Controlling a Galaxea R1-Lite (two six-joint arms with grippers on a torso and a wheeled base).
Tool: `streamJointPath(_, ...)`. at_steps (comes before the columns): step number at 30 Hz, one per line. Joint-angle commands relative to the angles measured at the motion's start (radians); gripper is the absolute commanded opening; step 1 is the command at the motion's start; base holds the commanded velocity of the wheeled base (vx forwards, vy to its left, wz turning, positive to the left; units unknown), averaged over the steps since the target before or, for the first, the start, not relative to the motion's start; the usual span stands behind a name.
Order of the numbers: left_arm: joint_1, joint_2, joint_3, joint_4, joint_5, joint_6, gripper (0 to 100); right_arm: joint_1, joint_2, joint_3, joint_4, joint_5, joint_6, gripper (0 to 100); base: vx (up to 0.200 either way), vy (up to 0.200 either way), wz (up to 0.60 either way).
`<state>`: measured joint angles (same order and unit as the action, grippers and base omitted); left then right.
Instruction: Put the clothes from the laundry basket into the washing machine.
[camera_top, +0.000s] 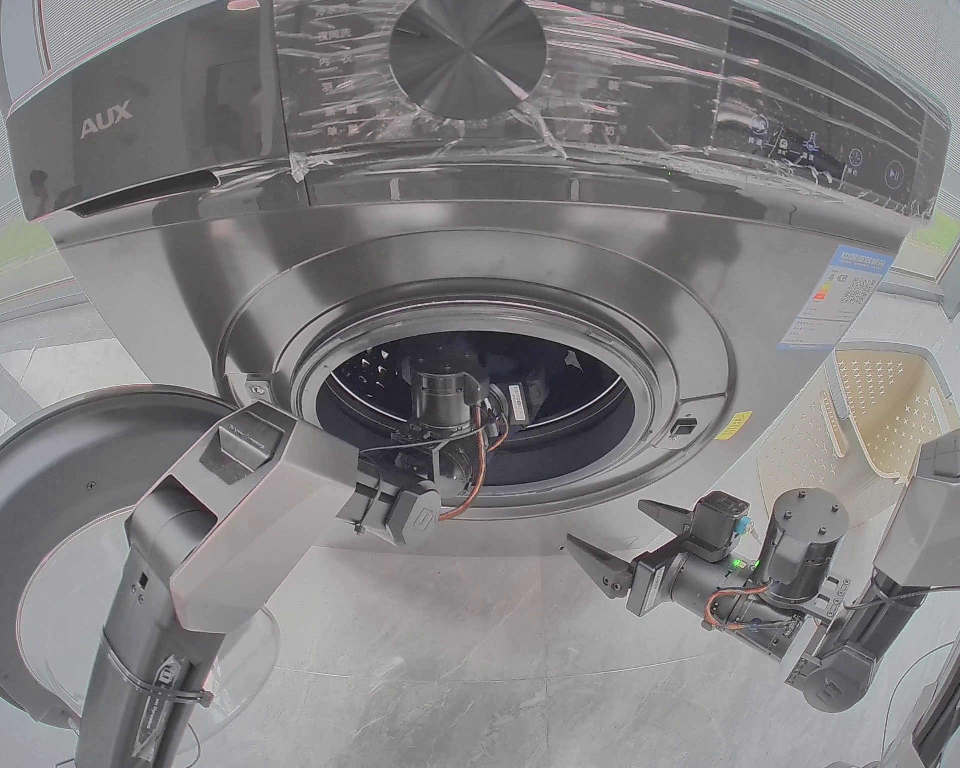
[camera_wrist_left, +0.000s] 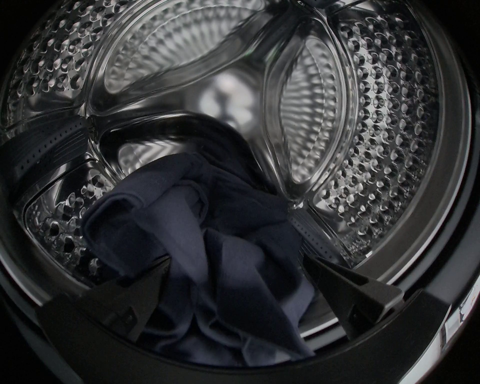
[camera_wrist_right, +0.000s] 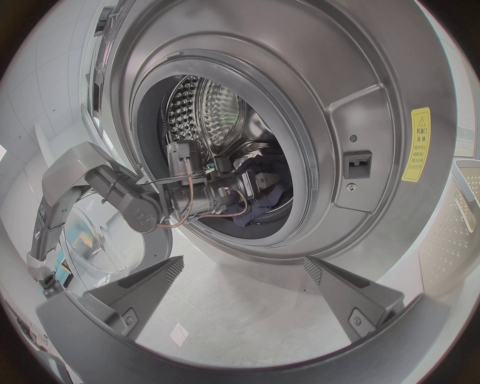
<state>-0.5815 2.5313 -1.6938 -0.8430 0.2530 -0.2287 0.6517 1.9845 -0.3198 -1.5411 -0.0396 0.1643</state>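
Left jaws: inside the drum (camera_wrist_left: 390, 125) of the washing machine (camera_top: 560, 250), spread wide and gripping nothing. One left fingertip (camera_wrist_left: 140, 295) and its partner stand well apart. The dark navy garment (camera_wrist_left: 210, 250) lies crumpled on the drum's low side, partly between these jaws and partly just beyond them. A ridge of folds rises ahead of the tips. I cannot tell whether the cloth touches either tip, but it is not pinched.

Right jaws: outside the machine, below and in front of the door opening, over bare floor (camera_wrist_right: 235, 310). They are also spread, with nothing between the fingertips (camera_wrist_right: 345, 295). The cream perforated laundry basket (camera_top: 880, 420) stands to the outer side of these jaws, close against the machine's right side. Its contents are hidden from here.

Handling, judged from the cloth in the drum: soft, limp and light. It has no shape of its own and nothing to break. It should drape and trail below any hold, so a hanging end could catch on the door rim or on a drum paddle (camera_wrist_left: 310, 105).

Where to take hold: a bunched crest or thick fold, closing across several layers. A single flat layer looks likely to slide out of the jaws. For this piece, the raised ridge directly ahead of the left jaws would be the place, though it appears to be already where it belongs.
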Motion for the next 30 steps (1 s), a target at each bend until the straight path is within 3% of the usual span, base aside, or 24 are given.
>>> streamJointPath(1, -0.011, -0.108, 0.145, -0.034, -0.001, 0.003, 100, 0.002, -0.001, 0.001, -0.001, 0.001, 0.000, 100, 0.000, 0.000, 0.00)
streamJointPath(7, 0.002, -0.077, 0.195, -0.034, -0.012, 0.022, 100, 0.002, 0.001, 0.002, -0.001, 0.000, 0.001, 100, 0.000, 0.000, 0.00)
streamJointPath(11, 0.019, -0.034, 0.157, -0.024, -0.014, 0.031, 100, 0.002, 0.001, 0.001, -0.001, 0.000, 0.001, 100, 0.000, 0.000, 0.00)
streamJointPath(12, 0.028, -0.008, 0.112, -0.008, -0.017, 0.042, 0, 0.003, 0.002, 0.001, -0.001, 0.000, 0.001, 100, 0.000, 0.000, 0.00)
streamJointPath(19, 0.034, 0.034, -0.017, 0.078, -0.060, 0.034, 0, 0.003, 0.008, -0.005, -0.001, 0.000, 0.001, 100, 0.000, 0.000, 0.00)
streamJointPath(25, 0.040, 0.113, -0.268, 0.099, -0.046, 0.028, 0, 0.002, 0.007, -0.005, -0.001, 0.000, 0.001, 100, 0.000, 0.000, 0.00)
streamJointPath(30, 0.045, 0.127, -0.306, 0.079, -0.040, 0.012, 0, 0.002, 0.007, -0.004, -0.001, 0.000, 0.001, 100, 0.000, 0.000, 0.00)
